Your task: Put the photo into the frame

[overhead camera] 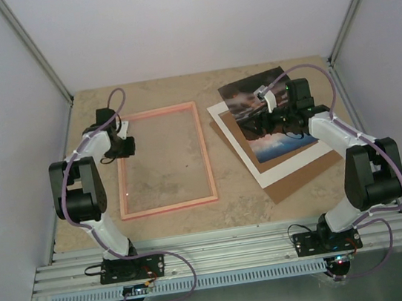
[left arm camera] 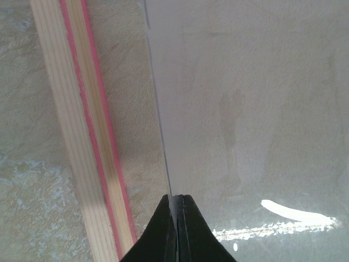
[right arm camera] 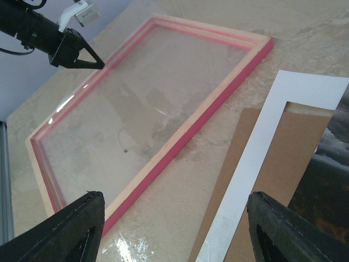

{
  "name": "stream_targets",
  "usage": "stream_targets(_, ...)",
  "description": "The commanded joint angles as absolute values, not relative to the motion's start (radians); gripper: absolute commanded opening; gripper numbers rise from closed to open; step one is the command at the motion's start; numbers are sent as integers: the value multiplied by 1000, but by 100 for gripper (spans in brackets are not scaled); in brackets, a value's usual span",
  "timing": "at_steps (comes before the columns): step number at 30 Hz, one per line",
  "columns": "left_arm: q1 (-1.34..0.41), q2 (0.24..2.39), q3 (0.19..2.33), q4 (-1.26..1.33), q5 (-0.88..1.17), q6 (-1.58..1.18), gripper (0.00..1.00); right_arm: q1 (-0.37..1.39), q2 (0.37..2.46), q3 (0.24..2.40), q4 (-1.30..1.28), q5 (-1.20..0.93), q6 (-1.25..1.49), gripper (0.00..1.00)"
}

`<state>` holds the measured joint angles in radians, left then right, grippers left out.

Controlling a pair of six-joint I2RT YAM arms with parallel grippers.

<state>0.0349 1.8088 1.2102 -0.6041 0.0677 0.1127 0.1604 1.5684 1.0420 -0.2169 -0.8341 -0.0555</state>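
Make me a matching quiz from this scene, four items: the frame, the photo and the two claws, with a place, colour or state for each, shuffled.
Column one:
1. frame
2. photo
3. left claw
4. right claw

Column two:
A. open, fingers wide apart
B. pink, flat on the table
C. shut
D. lying on the white mat

Pairs: 1-B, 2-D, 3-C, 4-A
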Motion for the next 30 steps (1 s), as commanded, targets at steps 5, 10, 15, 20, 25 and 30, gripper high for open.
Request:
stream_targets(5,42,1801,1199,-619,140,125,0,166,1565,1035,-205,-839,-66,72)
stream_targets(10,42,1771,1195,-607,113,124,23,167,1563,1035,-204,-836,-66,72)
stream_targets(15,41,1732,1194,-609,81,123,51,168,1563,1037,-204,-839,-64,72)
stream_targets(20,41,1695,1192,-613,50,130,72,171,1560,1037,-202,-836,-64,72)
stream_targets(25,41,1647,1193,-620,18,142,88,170,1553,1037,-202,-835,-66,73)
stream_targets(30,42,1602,1180,-588,-39,151,94,170,1543,1036,-205,-831,-73,73)
